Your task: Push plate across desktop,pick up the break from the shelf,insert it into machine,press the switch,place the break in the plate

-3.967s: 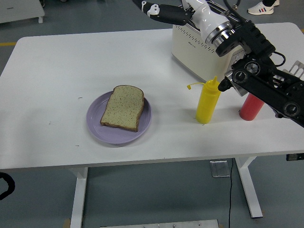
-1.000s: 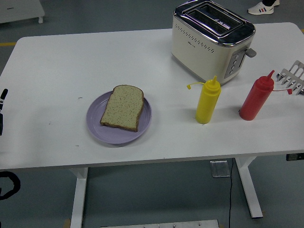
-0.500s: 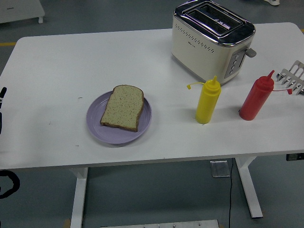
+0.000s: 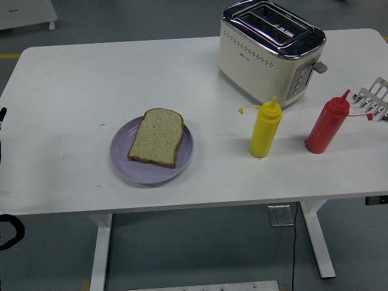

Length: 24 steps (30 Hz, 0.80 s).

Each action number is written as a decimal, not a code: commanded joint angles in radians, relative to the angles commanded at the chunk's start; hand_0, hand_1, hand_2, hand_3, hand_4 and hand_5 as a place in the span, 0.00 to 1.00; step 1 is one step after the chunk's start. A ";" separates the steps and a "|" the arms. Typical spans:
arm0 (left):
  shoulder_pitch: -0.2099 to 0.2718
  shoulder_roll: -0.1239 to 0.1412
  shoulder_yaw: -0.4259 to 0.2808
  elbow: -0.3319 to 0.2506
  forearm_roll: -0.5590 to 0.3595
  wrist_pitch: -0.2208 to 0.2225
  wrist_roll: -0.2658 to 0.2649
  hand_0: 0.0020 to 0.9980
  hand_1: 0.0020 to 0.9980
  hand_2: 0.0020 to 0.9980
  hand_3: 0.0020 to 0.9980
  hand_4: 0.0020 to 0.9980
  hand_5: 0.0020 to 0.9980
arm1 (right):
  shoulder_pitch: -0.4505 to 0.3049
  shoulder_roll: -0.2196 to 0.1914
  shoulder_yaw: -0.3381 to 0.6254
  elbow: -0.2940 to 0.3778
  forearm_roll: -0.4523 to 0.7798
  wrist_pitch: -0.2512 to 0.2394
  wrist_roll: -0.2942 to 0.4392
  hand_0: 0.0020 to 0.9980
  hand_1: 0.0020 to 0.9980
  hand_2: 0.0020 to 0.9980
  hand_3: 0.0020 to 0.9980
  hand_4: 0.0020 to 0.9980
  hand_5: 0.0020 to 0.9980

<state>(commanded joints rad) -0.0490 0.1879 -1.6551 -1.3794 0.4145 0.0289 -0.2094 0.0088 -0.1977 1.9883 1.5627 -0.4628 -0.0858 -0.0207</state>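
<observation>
A slice of brown bread (image 4: pixel 157 137) lies flat on a lilac plate (image 4: pixel 121 160) left of the table's middle. The cream and chrome toaster (image 4: pixel 260 57) stands at the back right with both slots empty and its side lever (image 4: pixel 320 66) up. A metal bread rack (image 4: pixel 374 97) pokes in at the right edge, and no bread shows on it. Only a thin black sliver of my left arm (image 4: pixel 2 118) shows at the left edge, far from the plate. My right arm is out of view.
A yellow squeeze bottle (image 4: pixel 265 130) and a red squeeze bottle (image 4: pixel 326 126) stand upright in front of the toaster, right of the plate. A black cable loop (image 4: pixel 7 233) hangs below the table's left front.
My right arm, over the toaster and bottles 4 s ago, has withdrawn out of view. The left arm sliver has slid slightly further off the left edge. Bread and plate have not moved.
</observation>
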 joint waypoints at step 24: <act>-0.018 0.000 -0.006 -0.007 0.001 0.002 0.000 0.81 0.85 0.91 0.84 0.64 1.00 | 0.011 0.005 0.021 -0.001 -0.003 0.002 -0.025 0.84 0.79 0.80 0.78 0.53 0.58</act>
<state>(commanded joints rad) -0.0673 0.1880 -1.6607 -1.3865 0.4154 0.0311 -0.2093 0.0194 -0.1930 2.0092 1.5621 -0.4663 -0.0842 -0.0455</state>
